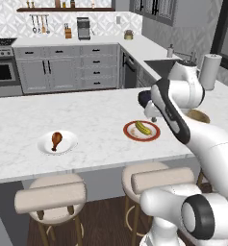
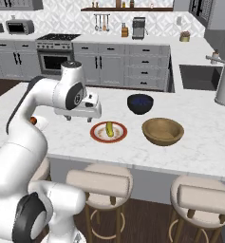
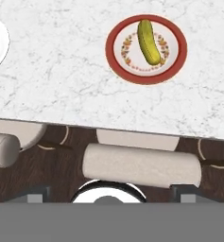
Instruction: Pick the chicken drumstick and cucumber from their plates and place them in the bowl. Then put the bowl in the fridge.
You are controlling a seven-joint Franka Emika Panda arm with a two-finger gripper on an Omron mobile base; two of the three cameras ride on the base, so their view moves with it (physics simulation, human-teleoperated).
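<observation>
Cucumber [image 3: 149,41] is seen on red-rimmed plate [image 3: 146,78], ahead of wide-open, empty gripper [image 3: 108,191]; marble counter [image 3: 61,85].

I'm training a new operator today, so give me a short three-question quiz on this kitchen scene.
1. True or false: the cucumber lies on the red-rimmed plate.
2. What lies on the white plate?
   A. an apple
   B. the drumstick
   C. a fork
3. Fill in: beside the red-rimmed plate stands a tan ____, nothing in it.

Key: 1 true; 2 B; 3 bowl.
</observation>
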